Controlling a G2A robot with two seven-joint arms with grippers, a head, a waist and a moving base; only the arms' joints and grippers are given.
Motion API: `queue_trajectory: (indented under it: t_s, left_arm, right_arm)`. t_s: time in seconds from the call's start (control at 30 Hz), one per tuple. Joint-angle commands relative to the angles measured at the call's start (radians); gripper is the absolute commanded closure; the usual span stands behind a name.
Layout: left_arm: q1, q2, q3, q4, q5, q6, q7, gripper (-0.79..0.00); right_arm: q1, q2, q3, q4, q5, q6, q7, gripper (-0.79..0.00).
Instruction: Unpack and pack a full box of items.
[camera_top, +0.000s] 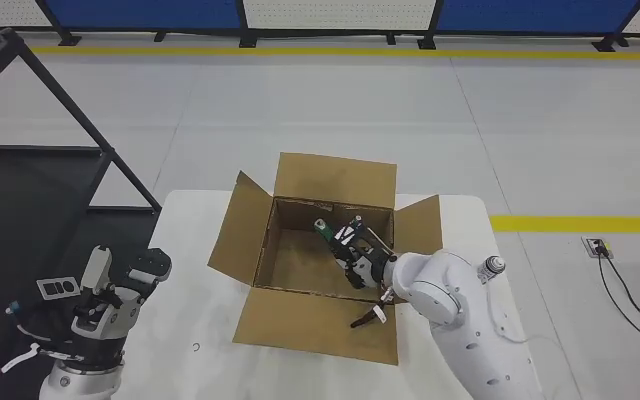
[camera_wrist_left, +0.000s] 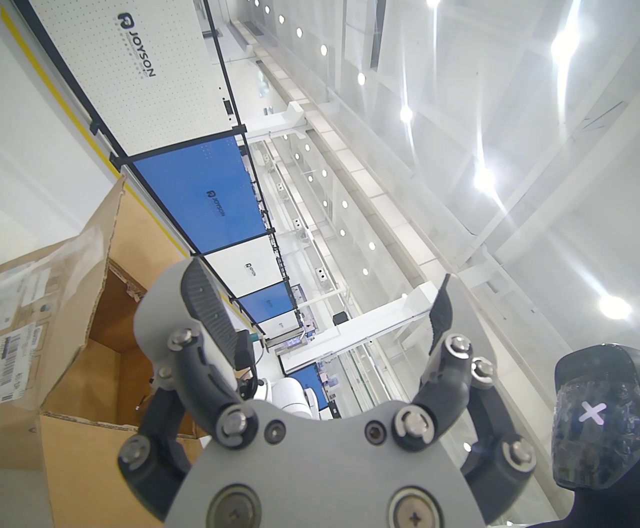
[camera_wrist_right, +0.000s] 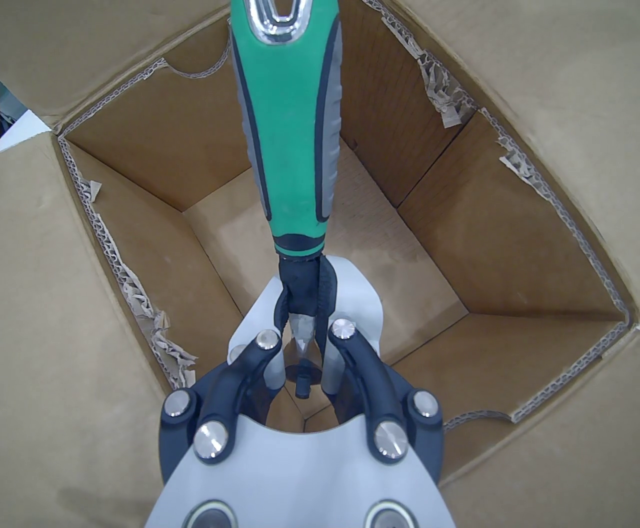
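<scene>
An open cardboard box (camera_top: 290, 195) stands on the white table (camera_top: 190, 300). My right gripper (camera_top: 357, 262) hangs over the box's right half, shut on a green-handled tool (camera_top: 326, 230). In the right wrist view the gripper (camera_wrist_right: 305, 305) clamps the tool's black neck, and the green and grey handle (camera_wrist_right: 290, 125) sticks out over the bare box floor (camera_wrist_right: 395, 260). My left gripper (camera_top: 122, 270) sits off the table's front left corner. It is open with nothing between its ribbed pads (camera_wrist_left: 210, 310) and points up at the ceiling.
A small dark piece hangs over the box's front flap (camera_top: 300, 325). My right arm reaches over the table to the right of the box. A black frame (camera_top: 60, 100) rises at the left. In the left wrist view the box's side flap (camera_wrist_left: 75, 300) is close by.
</scene>
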Motion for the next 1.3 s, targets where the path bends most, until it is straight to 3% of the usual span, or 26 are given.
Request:
queue_trajectory:
  t_s: [0.0,0.33,0.73,1.07,1.27]
  left_arm:
    - [0.000,0.000,0.000,0.000,0.000,0.000,0.000,-0.785]
    - [0.000,0.000,0.000,0.000,0.000,0.000,0.000,-0.785]
    - [0.000,0.000,0.000,0.000,0.000,0.000,0.000,-0.785]
    - [0.000,0.000,0.000,0.000,0.000,0.000,0.000,-0.785]
    - [0.000,0.000,0.000,0.000,0.000,0.000,0.000,-0.785]
  right_arm:
    - [-0.008,0.003,0.005,-0.020,-0.012,-0.004,-0.038,0.000]
    - [-0.064,0.024,0.072,-0.255,-0.015,-0.057,-0.117,0.000]
    - [-0.222,0.058,0.236,-0.569,0.027,-0.064,-0.125,0.000]
    - [-0.463,0.088,0.506,-0.788,0.119,-0.065,-0.152,0.000]
    - [-0.588,0.100,0.674,-0.788,0.181,-0.071,-0.187,0.000]
